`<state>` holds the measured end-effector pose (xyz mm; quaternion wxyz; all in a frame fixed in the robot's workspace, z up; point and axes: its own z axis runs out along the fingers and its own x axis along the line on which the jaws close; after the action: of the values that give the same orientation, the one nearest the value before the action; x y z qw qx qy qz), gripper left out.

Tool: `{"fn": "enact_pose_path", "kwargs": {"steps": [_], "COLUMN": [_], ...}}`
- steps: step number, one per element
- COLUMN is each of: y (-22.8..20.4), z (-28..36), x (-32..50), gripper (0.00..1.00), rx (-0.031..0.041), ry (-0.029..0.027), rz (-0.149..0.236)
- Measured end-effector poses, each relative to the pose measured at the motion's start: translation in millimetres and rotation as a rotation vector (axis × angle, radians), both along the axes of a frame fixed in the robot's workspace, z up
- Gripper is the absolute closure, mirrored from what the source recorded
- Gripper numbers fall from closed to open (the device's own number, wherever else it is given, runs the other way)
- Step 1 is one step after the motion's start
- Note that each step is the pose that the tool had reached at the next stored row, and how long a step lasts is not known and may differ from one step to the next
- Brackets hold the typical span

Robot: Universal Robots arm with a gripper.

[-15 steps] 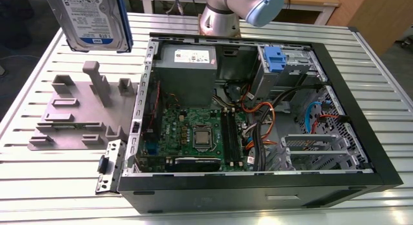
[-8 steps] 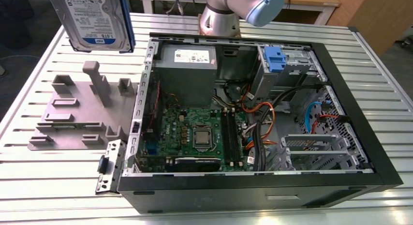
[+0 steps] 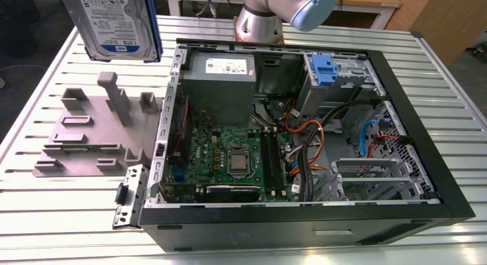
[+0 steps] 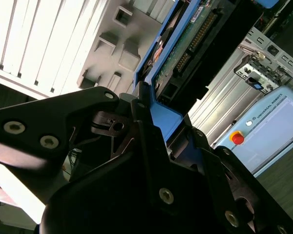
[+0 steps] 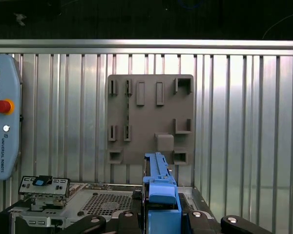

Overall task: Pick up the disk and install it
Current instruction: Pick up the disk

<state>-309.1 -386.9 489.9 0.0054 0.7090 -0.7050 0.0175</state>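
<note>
Holds the disk [image 3: 114,20] clamped edge-on in the gripper [image 4: 163,117], aloft over the grey fixture plate [image 3: 91,137], beside the open computer case [image 3: 434,145].

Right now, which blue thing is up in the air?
The disk with the blue frame, held by the gripper above the table. The other blue piece, the tab, sits inside the computer case.

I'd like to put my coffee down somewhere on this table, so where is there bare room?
Bare slats lie on the table between the grey fixture plate and the near edge, and in a strip at the exterior view's right of the computer case. Inside the case, circuit board and cables crowd it. The disk hangs in the air.
</note>
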Motion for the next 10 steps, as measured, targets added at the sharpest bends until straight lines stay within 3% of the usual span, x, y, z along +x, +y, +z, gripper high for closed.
{"fn": "enact_pose_path", "kwargs": {"steps": [10], "y": [0.0], "z": [0.0], "x": [6.3], "gripper": [0.64], "rx": [-0.0001], "ry": [0.0], "rz": [0.0]}}
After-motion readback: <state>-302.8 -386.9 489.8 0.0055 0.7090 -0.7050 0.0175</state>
